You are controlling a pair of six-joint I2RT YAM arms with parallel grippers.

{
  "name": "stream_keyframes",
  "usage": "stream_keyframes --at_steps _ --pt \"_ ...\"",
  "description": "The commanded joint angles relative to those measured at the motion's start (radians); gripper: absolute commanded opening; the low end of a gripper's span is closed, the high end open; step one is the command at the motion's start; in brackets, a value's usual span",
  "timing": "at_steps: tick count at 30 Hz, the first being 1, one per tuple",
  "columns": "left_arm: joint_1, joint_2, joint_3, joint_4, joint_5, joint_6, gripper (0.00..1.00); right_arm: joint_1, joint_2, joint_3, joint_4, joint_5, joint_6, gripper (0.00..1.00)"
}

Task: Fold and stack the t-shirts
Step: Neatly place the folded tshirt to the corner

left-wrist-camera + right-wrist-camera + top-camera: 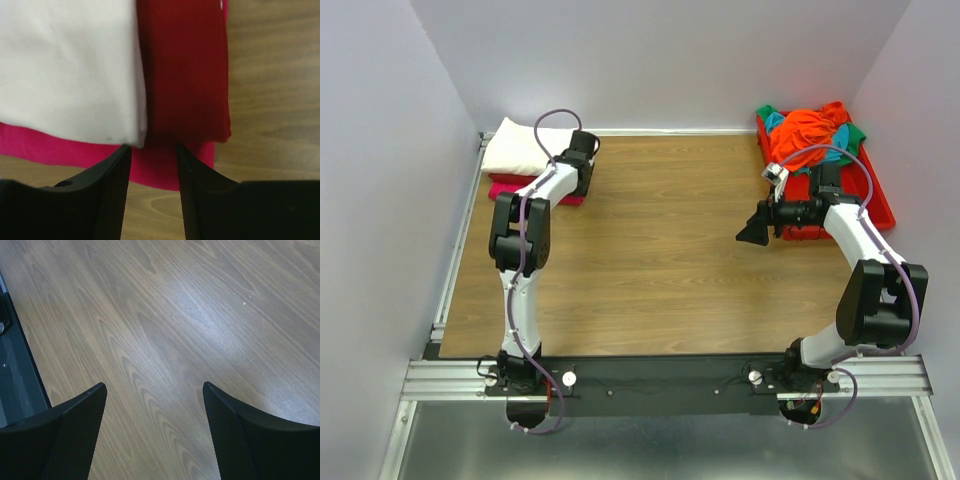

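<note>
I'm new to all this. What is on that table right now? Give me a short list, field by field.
Folded stack: white shirt on top, dark red shirt and pink shirt below, far left corner
Unfolded pile: orange shirt, teal shirt, green shirt, in the red tray
Left hand: open, at the stack's edge
Right hand: open, empty, over bare table

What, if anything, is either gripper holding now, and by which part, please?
Nothing is held. The left gripper stands open over the pink t-shirt; the right gripper stands open over the table.
</note>
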Motion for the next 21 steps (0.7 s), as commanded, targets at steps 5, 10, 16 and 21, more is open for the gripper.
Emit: stream_keyframes --at_steps 5,10,16,21 --pt "0.013 -0.273 -0.055 0.071 0.122 -0.044 0.59 -0.005 0.011 0.027 -0.018 -0.009 -0.013 0.84" --pt "0.099 -0.356 -0.023 0.147 0.39 -0.1 0.6 -0.005 0.011 0.027 -0.016 -0.005 -0.016 0.84" --pt "0.327 -0.244 -0.021 0.309 0.891 -0.247 0.46 -0.007 0.012 0.026 -0.016 -0.006 -0.019 0.84" --pt "0.395 -0.102 0.009 0.531 1.177 -0.391 0.33 -0.005 0.018 0.026 -0.018 -0.005 -0.021 0.84"
